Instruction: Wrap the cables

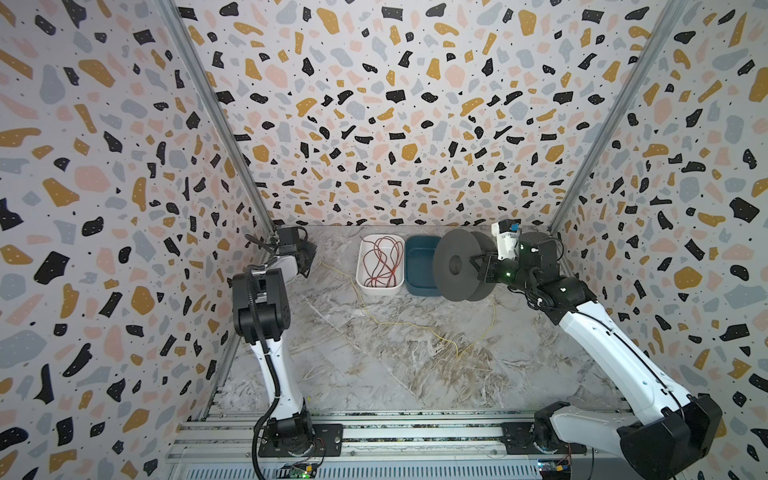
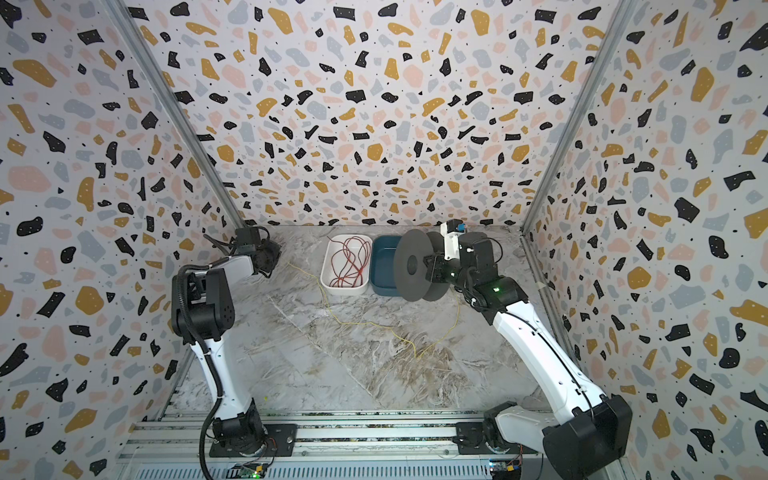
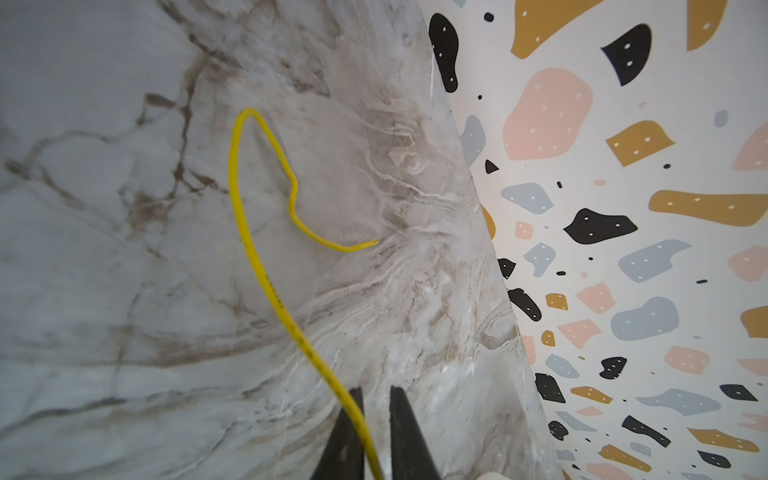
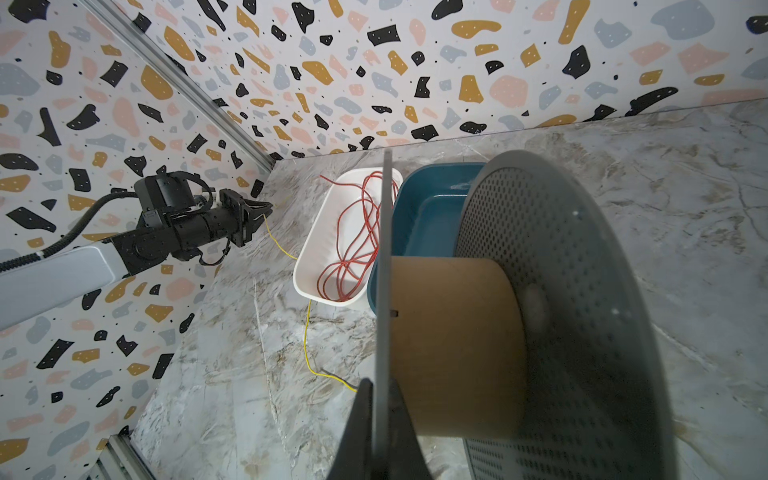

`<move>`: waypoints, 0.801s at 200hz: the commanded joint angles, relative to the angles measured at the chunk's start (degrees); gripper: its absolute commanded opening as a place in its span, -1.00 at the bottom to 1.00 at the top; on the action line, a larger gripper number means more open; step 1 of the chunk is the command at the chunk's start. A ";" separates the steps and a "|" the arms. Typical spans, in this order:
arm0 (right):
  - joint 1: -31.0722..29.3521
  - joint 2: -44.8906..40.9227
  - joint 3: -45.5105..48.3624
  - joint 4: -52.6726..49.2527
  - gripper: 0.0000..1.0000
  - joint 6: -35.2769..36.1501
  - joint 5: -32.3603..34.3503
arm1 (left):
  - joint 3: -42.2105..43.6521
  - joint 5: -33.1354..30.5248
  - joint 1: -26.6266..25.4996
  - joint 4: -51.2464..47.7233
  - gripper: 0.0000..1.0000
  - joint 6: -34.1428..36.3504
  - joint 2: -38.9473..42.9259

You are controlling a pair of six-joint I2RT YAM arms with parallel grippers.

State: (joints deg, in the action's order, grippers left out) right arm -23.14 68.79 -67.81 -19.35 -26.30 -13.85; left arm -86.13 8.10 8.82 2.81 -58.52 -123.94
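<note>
Yellow cable [image 3: 266, 276] pinched near its end in your left jaws, nearly closed; rest trails across surface [image 1: 374, 374] rightward toward spool [image 1: 457, 266], clamped by flange in your right jaws. Red cable [image 1: 382, 262] heaped in white tray [image 1: 360, 270], untouched.

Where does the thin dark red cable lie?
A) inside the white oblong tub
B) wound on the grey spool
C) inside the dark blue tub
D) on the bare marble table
A: the thin dark red cable lies in loose loops inside the white oblong tub, next to the dark blue tub.
</note>
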 commanded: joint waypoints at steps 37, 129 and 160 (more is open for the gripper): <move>-2.44 -2.85 -4.23 2.02 -1.00 -0.10 0.42 | 5.63 0.08 -0.32 4.08 -0.98 -0.17 4.34; -18.65 -3.41 -6.05 -4.70 -1.00 -4.45 16.15 | 32.58 -2.63 -0.91 7.40 -1.00 1.83 28.13; -27.31 -1.03 -5.38 -6.14 -1.00 -7.70 26.35 | 40.72 -2.73 -1.57 7.50 -1.00 1.63 37.29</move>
State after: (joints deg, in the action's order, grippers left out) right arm -44.73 68.29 -70.89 -26.50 -30.74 1.23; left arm -50.19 6.17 7.92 8.88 -57.67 -92.53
